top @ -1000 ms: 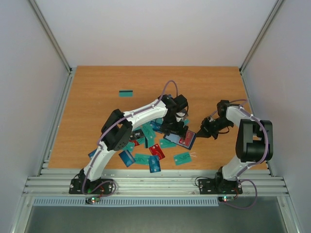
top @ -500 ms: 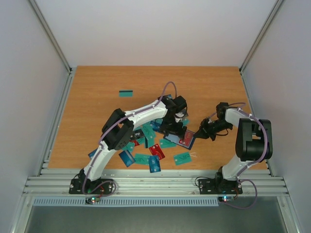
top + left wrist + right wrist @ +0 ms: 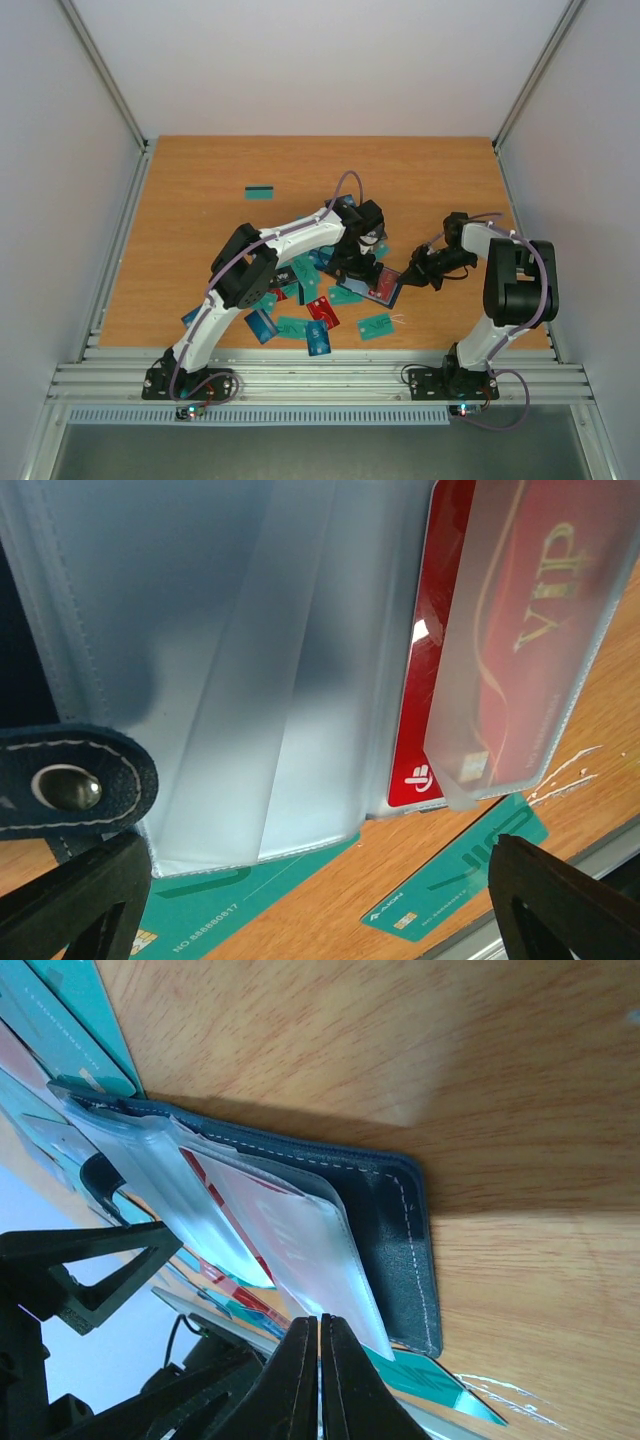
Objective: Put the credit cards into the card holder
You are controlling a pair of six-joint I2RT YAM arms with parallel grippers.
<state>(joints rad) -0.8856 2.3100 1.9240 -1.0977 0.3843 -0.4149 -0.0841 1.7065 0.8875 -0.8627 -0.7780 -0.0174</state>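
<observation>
Since a second ago we see the right end effector (image 3: pixel 408 275) hardly move, and the card holder (image 3: pixel 380 287) stay about where it was, and the left arm barely shifts too. Now the holder lies open on the table (image 3: pixel 200 180), just right of the scattered credit cards (image 3: pixel 300 300), between the two arms. Over it hangs the left end effector (image 3: pixel 355 268), fingers spread wide, and its wrist view looks straight down on the clear sleeves with a red card (image 3: pixel 420 680) lettered VIP tucked in one of them. From the right wrist we see the right end effector (image 3: pixel 318 1360) pressed together, tips right at the edge of a clear sleeve above the navy cover; whether it pinches that sleeve we cannot tell. Teal cards poke out from under the holder, one teal card (image 3: pixel 376 325) lies nearer, and a lone teal card (image 3: pixel 260 192) sits well apart at the far left.
</observation>
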